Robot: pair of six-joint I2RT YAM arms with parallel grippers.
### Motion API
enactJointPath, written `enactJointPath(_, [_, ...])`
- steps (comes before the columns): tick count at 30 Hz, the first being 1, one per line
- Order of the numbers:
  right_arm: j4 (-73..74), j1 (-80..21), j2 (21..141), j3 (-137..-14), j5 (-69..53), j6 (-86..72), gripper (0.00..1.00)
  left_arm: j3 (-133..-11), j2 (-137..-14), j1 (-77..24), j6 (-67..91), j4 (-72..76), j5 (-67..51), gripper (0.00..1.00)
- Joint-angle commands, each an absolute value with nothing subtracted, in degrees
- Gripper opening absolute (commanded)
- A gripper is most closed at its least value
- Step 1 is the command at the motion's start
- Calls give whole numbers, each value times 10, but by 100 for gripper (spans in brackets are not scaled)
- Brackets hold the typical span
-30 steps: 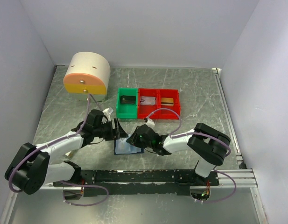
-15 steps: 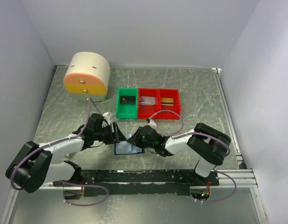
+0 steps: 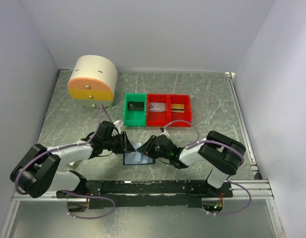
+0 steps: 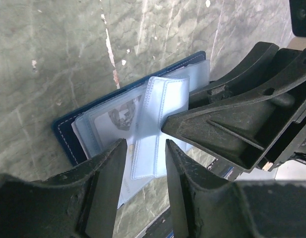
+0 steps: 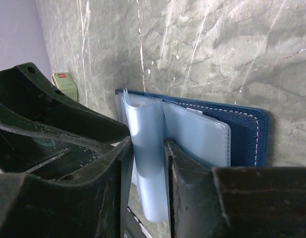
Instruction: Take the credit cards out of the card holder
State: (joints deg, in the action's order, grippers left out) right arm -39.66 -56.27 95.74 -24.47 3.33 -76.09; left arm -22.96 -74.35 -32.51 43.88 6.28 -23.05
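Since a second ago the left gripper (image 4: 144, 144) has come down toward the card holder and narrowed its jaws. It now stands right at the card holder (image 3: 139, 158), where before it hung a little higher. The right gripper (image 5: 148, 144) has barely shifted.

Both claws meet over the open holder, which lies flat on the table directly under their tips. The left claw comes in from one side and the right from the other, tips almost touching.

A clear sleeve leaf (image 4: 160, 106) stands up off the lining and runs straight in between the left fingers (image 4: 110, 178), edge-on to them. The left jaws are narrow and straddle it, but I cannot tell whether the pads press it yet. In the right wrist view a clear leaf fills the slim gap between the right jaws and looks pinched. Whether both claws have the same leaf I cannot tell.

The relation that matters is where the remaining credit card (image 4: 118, 116) sits. It is a pale one with a faint emblem, lying flat in a pocket ahead of the left fingertips and a little to their left, below the raised leaf. Its long axis follows the holder's, slanting across the left claw's reach. The left claw seems the nearer and better placed to draw it, provided the right keeps the leaf lifted clear.
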Motion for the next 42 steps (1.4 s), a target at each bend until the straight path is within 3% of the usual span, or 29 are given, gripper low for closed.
enactJointPath(1, [-349,-557,972,-226,37,-760,32,-236,-765,-338,423,72,-239,49])
enactJointPath(30, [-398,-557,890,-220,-2,-672,59,-239,-754,-349,463,159,-315,43])
enactJointPath(36, [-389,-558,845,-207,12,-668,61,-240,-756,-364,487,201,-325,43])
enactJointPath(42, [-372,-556,748,-151,55,-652,64,-265,-758,-385,469,144,-283,42])
